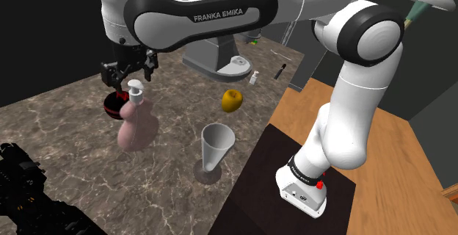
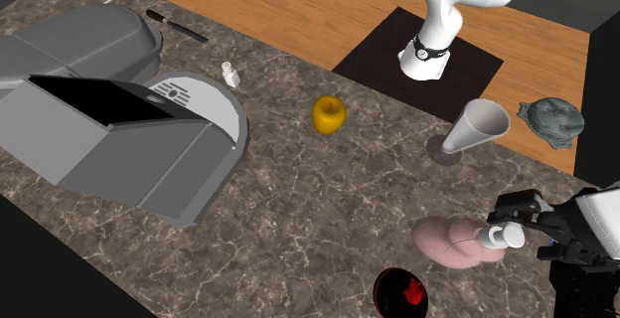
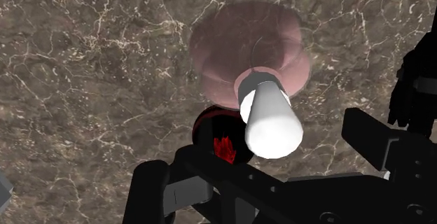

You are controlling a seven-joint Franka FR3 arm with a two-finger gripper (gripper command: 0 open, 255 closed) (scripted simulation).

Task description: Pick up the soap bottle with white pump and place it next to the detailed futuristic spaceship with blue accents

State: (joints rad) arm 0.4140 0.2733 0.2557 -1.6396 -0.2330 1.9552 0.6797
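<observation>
Approach is being run: gripper, fingers apart and gripping nothing, is being held over the white pump of the pink soap bottle. The bottle is standing near the counter edge, well apart from the grey spaceship. Descent and closure on the neck are probably being called for next. Dark marble top, wood alongside, black area behind.

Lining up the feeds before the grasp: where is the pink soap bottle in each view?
Shoulder view: pink soap bottle left of centre.
Second exterior view: bottle at lower right.
Wrist view: bottle seen pump-first, beside the dark bowl.
Shared landmark: that dark bowl, red inside, next to it.
</observation>
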